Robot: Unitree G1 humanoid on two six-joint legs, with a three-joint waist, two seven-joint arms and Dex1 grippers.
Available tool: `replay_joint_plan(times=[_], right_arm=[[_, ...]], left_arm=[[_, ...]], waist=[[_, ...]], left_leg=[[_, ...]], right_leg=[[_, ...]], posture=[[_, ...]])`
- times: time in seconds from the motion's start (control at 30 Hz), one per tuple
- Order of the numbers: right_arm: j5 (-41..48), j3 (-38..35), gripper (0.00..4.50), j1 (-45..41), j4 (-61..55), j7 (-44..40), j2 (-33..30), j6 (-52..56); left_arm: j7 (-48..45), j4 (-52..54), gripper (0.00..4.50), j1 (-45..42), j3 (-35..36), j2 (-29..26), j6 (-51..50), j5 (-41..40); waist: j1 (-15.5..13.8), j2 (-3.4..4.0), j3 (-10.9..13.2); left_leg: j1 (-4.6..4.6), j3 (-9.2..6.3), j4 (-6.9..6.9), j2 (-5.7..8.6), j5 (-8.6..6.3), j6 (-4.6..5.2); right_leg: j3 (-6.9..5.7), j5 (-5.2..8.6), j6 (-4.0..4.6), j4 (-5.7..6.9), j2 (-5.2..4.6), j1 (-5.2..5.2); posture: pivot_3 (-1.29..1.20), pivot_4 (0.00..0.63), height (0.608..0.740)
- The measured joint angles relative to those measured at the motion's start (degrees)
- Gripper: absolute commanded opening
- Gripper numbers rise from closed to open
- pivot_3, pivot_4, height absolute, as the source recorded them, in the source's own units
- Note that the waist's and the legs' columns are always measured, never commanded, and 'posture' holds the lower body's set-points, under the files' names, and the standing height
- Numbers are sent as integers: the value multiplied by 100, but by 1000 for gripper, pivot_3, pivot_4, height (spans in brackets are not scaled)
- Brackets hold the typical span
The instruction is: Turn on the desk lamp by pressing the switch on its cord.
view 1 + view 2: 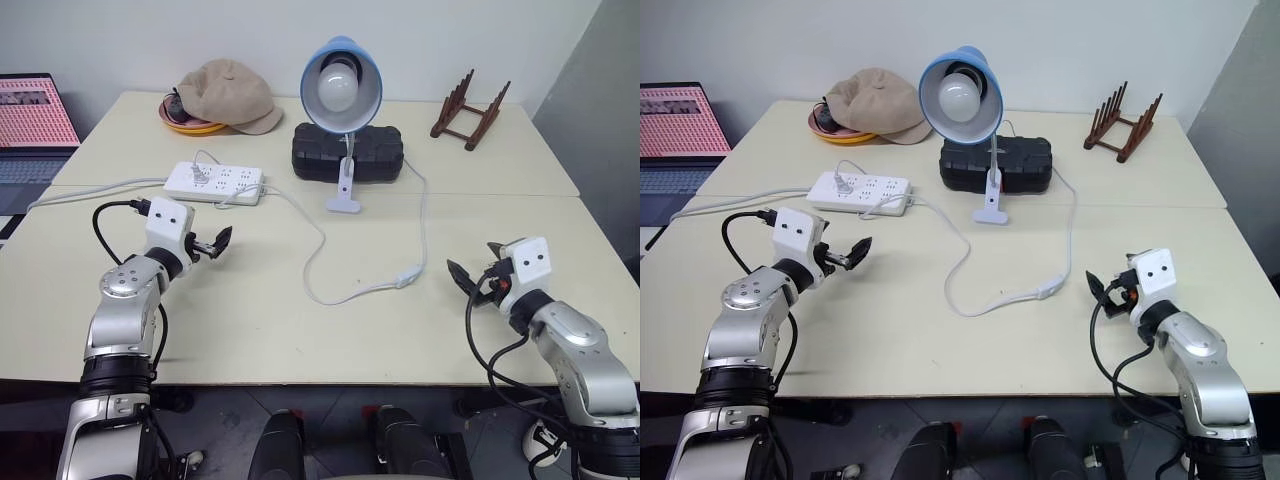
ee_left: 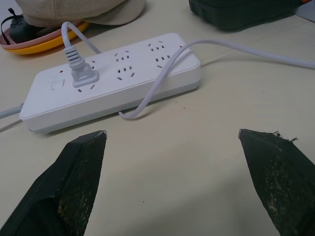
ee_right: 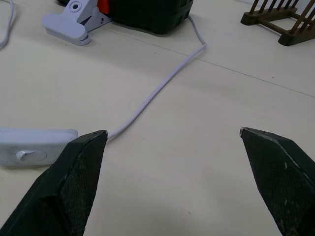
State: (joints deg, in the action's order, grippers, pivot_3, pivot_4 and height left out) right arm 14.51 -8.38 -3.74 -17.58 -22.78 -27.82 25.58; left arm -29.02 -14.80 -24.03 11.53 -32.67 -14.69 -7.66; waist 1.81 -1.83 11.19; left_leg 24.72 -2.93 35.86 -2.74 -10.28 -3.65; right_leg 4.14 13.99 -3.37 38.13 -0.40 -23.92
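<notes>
The desk lamp [image 1: 341, 85] is standing at the upper middle of the head view, its blue shade facing the camera and its bulb looking unlit, so the task is appearing not yet done. Its clip base is resting on the table [image 1: 250, 330] just in front of a black case [image 1: 347, 152]. The cord [image 1: 424, 220] is running from the lamp down the right of the middle, then curling back left toward the power strip [image 1: 214, 182] in the upper left. The switch [image 1: 406, 278] is lying flat on the table just right of center, untouched.

The right gripper [image 1: 477, 281] is hovering at the right of the frame, beside the switch but apart from it, its fingers spread wide and holding nothing; in its wrist view the switch is sitting at the left edge. The left gripper [image 1: 212, 243] is waiting at the left, fingers also apart and empty, facing the power strip.

What is remaining, as I judge it, is the whole press: the nearer right gripper needs bringing onto the switch's button.
</notes>
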Motion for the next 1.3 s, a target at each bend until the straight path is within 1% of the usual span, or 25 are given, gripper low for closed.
replay_joint_plan(times=[0.13, 0.27, 0.33, 0.43, 0.5, 0.53, 0.6, 0.67, 0.73, 0.9, 1.1, 1.2, 1.23, 1.3], right_arm=[[4, 40, 4500, 88, -18, -100, -60, 0], [140, 74, 4500, -18, -23, -901, -716, 7], [264, 191, 4500, -185, 10, -1532, -1127, -11], [233, 636, 4500, -724, 411, -2756, -1928, -355], [96, 956, 4500, -1142, 851, -3363, -2149, -720], [-68, 1231, 4500, -1526, 1249, -3713, -2176, -1025], [-420, 1703, 4500, -2171, 1941, -4225, -2146, -1601], [-727, 2085, 4500, -2762, 2583, -4609, -2004, -2191], [-957, 2364, 4500, -3212, 3192, -4944, -1845, -2718], [-1378, 2805, 4500, -3906, 4442, -5490, -1457, -3720], [-1760, 3005, 4500, -4443, 5650, -5683, -1070, -4648], [-1878, 3040, 3998, -4646, 6118, -5718, -943, -4998], [-1936, 3044, 3746, -4712, 6247, -5726, -906, -5113], [-2007, 3044, 3084, -4791, 6419, -5738, -848, -5283]], left_arm=[[-134, 67, 4477, 2, -8, -59, -81, -16], [-703, 701, 4477, 111, -149, -245, -564, -294], [-1163, 1203, 4477, 191, -362, -397, -900, -544], [-1875, 2040, 4477, 232, -767, -621, -1309, -944], [-2213, 2427, 4477, 226, -957, -715, -1556, -1167], [-2421, 2641, 4477, 238, -1093, -814, -1650, -1266], [-2748, 3030, 4477, 221, -1418, -879, -1664, -1352], [-2935, 3174, 4477, 194, -1651, -868, -1631, -1395], [-3036, 3185, 4477, 163, -1725, -862, -1631, -1413], [-3079, 3281, 4477, 149, -1816, -851, -1631, -1470], [-3030, 3361, 4477, 366, -1824, -841, -1607, -1486], [-3015, 3465, 4500, 432, -1824, -840, -1607, -1490], [-3011, 3496, 4500, 432, -1824, -839, -1607, -1493], [-2998, 3503, 4500, 433, -1823, -835, -1608, -1494]], waist=[[1, 0, 0], [4, 0, 0], [8, 1, 1], [12, 2, 2], [18, 0, 2], [44, 1, 4], [89, 4, 5], [124, 5, 7], [144, 5, 7], [145, 6, 8], [145, 8, 9], [146, 8, 9], [146, 9, 9], [145, 9, 9]], left_leg=[[0, 0, 0, 0, 0, 0], [-7, 3, 4, 0, 0, 0], [-9, 3, 4, 0, 0, 0], [-19, 4, 9, 0, 0, 0], [-38, 4, 7, -1, -1, 0], [-43, 6, 6, -1, -1, 0], [-49, 10, 6, -1, -1, 0], [-58, 9, 0, -1, -1, 0], [-59, 8, -5, -2, -1, 0], [-56, 8, -10, 0, -1, 1], [-59, 7, -8, 0, -1, 1], [-59, 7, -6, 0, -1, 0], [-61, 7, -6, 0, -1, 0], [-65, 6, -6, 0, -1, 1]], right_leg=[[0, 0, 0, 0, 0, 0], [2, 4, 7, -4, -1, 12], [2, 14, 24, -4, -1, 13], [3, 15, 26, -9, -2, 25], [2, 17, 29, -14, -1, 42], [3, 17, 29, -14, -1, 45], [5, 17, 29, -13, -3, 49], [4, 18, 30, -12, -1, 54], [4, 18, 31, -12, 0, 54], [4, 17, 21, -16, -2, 54], [5, 20, 27, -8, -1, 54], [5, 20, 28, -8, -1, 55], [5, 20, 28, -7, -1, 56], [4, 20, 28, -7, -1, 60]], posture=[[0, 150, 740], [0, 150, 740], [0, 150, 740], [0, 150, 740], [0, 150, 740], [0, 150, 740], [0, 150, 740], [0, 150, 740], [0, 150, 740], [0, 150, 740], [0, 150, 740], [0, 150, 740], [0, 150, 740], [0, 150, 740]])
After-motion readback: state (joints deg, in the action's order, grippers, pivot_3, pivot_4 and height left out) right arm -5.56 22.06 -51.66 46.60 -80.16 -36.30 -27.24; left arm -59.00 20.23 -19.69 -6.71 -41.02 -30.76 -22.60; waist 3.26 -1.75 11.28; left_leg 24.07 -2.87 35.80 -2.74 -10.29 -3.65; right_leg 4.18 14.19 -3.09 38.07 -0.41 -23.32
